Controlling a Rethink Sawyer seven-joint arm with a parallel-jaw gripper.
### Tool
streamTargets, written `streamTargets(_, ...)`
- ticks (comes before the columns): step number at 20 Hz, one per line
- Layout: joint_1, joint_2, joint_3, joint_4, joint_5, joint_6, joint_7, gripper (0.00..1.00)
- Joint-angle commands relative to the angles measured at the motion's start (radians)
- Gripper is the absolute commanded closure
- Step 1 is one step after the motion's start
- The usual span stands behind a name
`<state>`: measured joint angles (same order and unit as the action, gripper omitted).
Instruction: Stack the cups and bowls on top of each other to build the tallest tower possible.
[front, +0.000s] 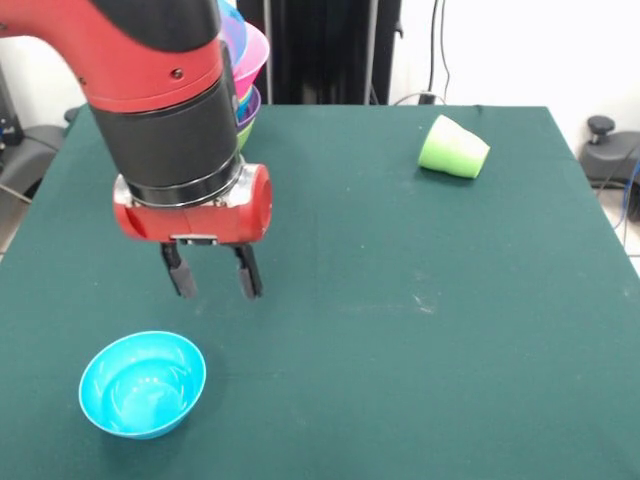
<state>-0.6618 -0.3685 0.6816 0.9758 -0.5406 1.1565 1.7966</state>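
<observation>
A small cyan bowl (142, 384) sits upright on the green table near the front left. My gripper (212, 283) hangs open and empty above the table, just behind and to the right of that bowl. A light green cup (453, 148) lies on its side at the far right of the table. The tower (243, 72) of nested bowls stands at the far left, mostly hidden behind my arm; its pink, blue, purple and green rims show. The yellow-orange cup is out of view.
The green table (400, 300) ends at the right edge near the green cup. A dark stand (320, 50) rises behind the table's far side.
</observation>
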Motion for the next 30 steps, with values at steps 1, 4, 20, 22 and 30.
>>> streamTargets(1,0.027,0.046,0.027,-0.100,-0.032,0.103,-0.346,0.00)
streamTargets(4,0.023,0.048,0.023,-0.101,-0.024,0.060,-0.308,0.00)
streamTargets(20,0.141,0.300,0.216,-0.675,-0.230,0.219,-0.478,0.00)
streamTargets(22,0.146,0.322,0.292,-0.726,-0.302,0.231,-0.496,0.00)
streamTargets(30,0.146,0.361,0.505,-0.770,-0.522,0.263,-0.457,0.00)
